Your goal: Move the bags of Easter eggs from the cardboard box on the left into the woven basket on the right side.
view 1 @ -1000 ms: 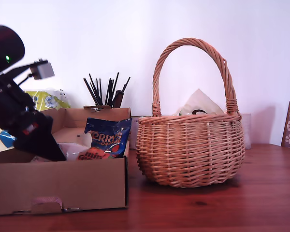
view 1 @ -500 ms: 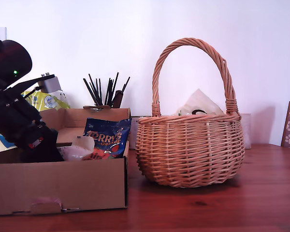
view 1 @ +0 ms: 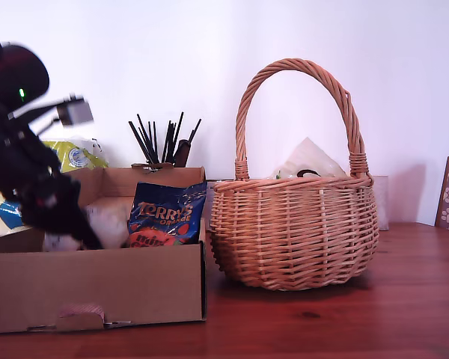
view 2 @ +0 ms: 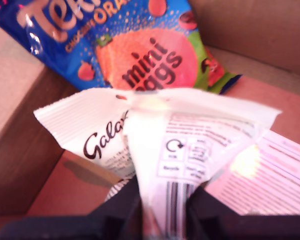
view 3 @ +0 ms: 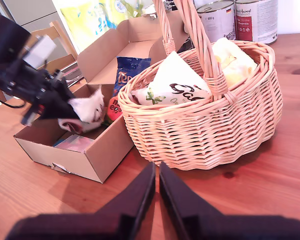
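One blue bag [view 1: 165, 222] beside gripped bag [view 2: 160, 145]

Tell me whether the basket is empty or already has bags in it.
Not empty. The basket already holds a white bag and a yellow bag; the exterior view shows a white bag poking above its rim.

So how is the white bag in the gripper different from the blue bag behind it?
The white bag is pinched in my first gripper and crumpled; the blue bag leans untouched inside the cardboard box. The white one bears black script, the blue one orange lettering and "mini eggs". Both are crinkly sweet bags in the box.
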Robot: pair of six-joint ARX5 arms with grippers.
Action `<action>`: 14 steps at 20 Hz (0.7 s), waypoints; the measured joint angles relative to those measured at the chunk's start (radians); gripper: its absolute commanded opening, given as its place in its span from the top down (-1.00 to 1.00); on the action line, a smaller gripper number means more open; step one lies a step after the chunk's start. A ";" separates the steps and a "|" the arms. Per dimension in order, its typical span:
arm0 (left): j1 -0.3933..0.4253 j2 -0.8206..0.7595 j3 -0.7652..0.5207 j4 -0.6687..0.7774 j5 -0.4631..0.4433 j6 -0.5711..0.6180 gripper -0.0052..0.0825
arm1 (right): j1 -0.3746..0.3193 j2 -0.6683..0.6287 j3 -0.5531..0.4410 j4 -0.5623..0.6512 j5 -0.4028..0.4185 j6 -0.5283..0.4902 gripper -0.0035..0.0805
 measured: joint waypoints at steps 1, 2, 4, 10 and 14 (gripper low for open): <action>0.000 -0.055 0.000 -0.012 0.000 0.000 0.89 | 0.000 0.000 0.000 0.000 0.000 0.000 0.95; 0.000 -0.119 0.000 -0.021 0.004 -0.002 0.89 | 0.000 0.000 0.000 0.000 0.000 0.000 0.95; -0.008 -0.238 0.000 -0.023 0.048 -0.043 0.89 | 0.000 0.000 0.000 0.000 0.000 0.000 0.95; -0.198 -0.234 0.001 0.235 0.189 -0.244 0.89 | 0.000 0.000 0.000 0.000 0.000 0.000 0.95; -0.327 -0.128 0.002 0.477 0.180 -0.337 0.89 | 0.000 0.000 0.000 0.000 0.001 0.000 0.95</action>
